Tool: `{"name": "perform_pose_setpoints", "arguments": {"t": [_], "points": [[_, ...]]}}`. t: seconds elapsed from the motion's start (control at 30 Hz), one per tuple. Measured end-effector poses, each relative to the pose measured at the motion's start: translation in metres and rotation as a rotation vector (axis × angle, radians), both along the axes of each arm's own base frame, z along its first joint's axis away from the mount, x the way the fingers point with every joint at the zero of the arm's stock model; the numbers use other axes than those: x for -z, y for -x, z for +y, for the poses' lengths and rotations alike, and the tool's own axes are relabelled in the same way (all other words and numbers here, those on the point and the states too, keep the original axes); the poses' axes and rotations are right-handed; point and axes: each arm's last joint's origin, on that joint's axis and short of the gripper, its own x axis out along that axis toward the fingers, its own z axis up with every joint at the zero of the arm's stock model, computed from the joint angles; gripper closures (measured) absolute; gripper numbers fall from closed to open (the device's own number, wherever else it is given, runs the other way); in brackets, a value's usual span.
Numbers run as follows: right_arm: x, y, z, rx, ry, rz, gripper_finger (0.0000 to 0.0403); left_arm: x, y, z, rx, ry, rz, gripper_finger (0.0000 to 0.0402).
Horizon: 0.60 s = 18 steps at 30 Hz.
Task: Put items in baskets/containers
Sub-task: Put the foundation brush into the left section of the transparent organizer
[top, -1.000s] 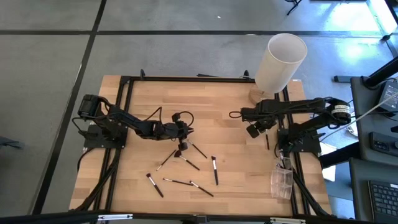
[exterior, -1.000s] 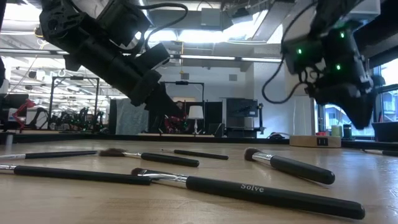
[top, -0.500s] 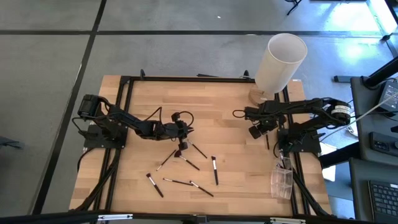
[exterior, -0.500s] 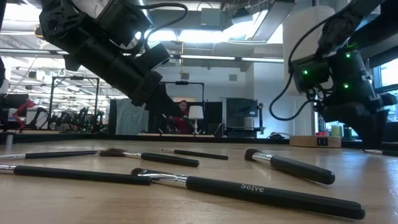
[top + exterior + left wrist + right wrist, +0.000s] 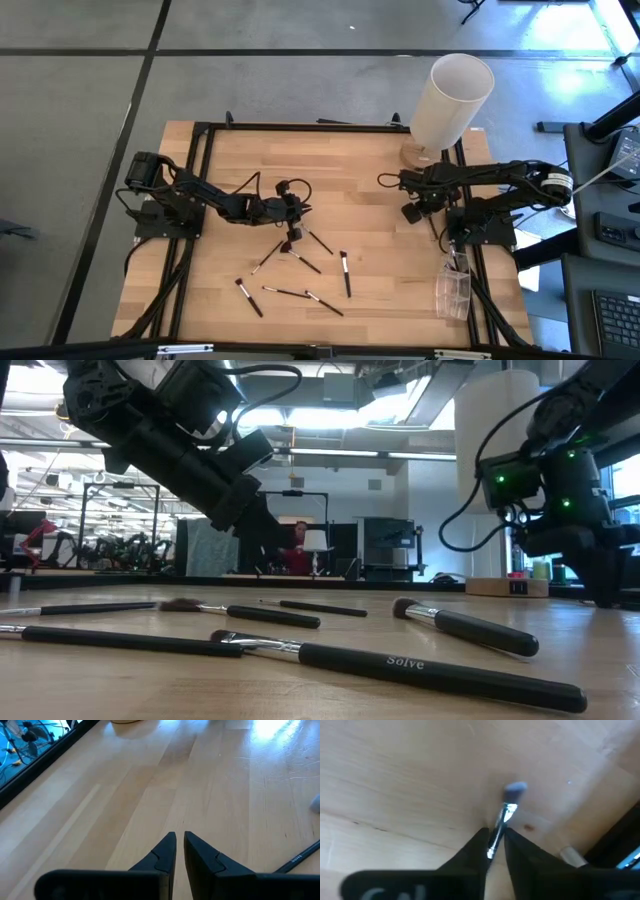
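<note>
Since a second ago the right gripper [image 5: 412, 212] has lowered to the table, its fingers pinching a brush [image 5: 506, 816]. The left gripper [image 5: 292, 240] hangs nearly closed and empty over about seven loose brushes [image 5: 345, 273], well away from the clear box, so most work remains.

A tall white cylinder [image 5: 450, 97] stands on its round wooden base [image 5: 418, 155] — at the table's [image 5: 225, 170] far right corner.

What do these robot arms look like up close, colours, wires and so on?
Both arms are dark, almost black, built from jointed segments. Black cables loop loosely beside the left gripper and the right gripper. Small green lights glow on the right arm's wrist housing. Each gripper ends in two flat, tapered black fingers.
</note>
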Motion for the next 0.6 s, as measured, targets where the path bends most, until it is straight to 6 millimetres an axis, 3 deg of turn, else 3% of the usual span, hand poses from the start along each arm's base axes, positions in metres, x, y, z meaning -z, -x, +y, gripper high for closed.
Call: {"name": "perform_pose_setpoints", "arguments": {"t": [0.2, 0.43, 0.6], "points": [[0.0005, -0.0019, 0.0000, 0.008, -0.014, -0.027, 0.0391, 0.0000, 0.0000, 0.0000, 0.000, 0.000, 0.000, 0.0370], [0.0010, -0.0033, 0.0013, 0.042, -0.049, -0.048, 0.0369, 0.0000, 0.0000, 0.0000, 0.000, 0.000, 0.000, 0.0370], [0.0013, -0.0070, 0.0061, 0.032, -0.064, -0.072, 0.0378, 0.0000, 0.0000, 0.0000, 0.000, 0.000, 0.000, 0.0370]]}}
